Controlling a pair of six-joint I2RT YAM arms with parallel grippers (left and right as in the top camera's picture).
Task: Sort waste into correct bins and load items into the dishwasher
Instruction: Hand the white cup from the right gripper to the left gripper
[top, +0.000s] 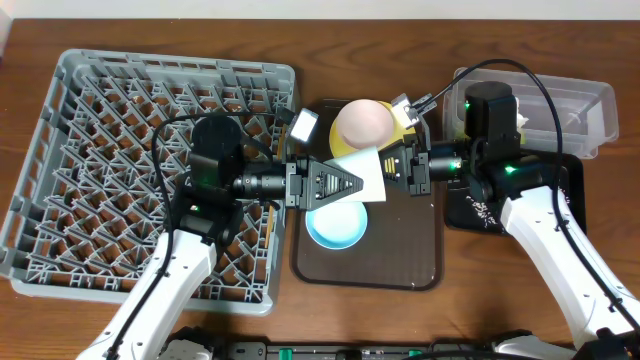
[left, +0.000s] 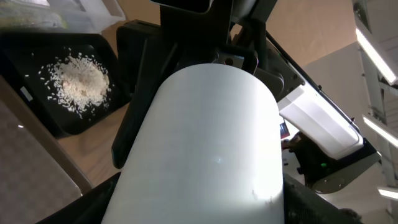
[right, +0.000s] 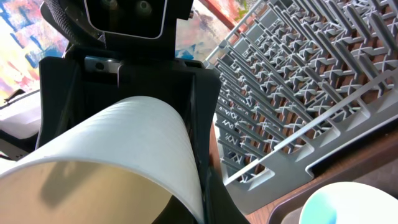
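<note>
The left arm (top: 180, 270) and right arm (top: 545, 225) are reaching inward, wrists level, grippers facing each other. The right gripper (top: 388, 166) is pinching the bowl (top: 368, 172) by its wall. The left gripper (top: 360, 186) is flanking it with spread fingers, its grip unclear.

A brown serving tray (top: 400, 250) — dark, rectangular; it lies on the wooden table (top: 200, 25).

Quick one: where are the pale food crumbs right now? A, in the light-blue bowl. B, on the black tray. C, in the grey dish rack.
B: the left wrist view shows the crumbs heaped on the black tray.
</note>
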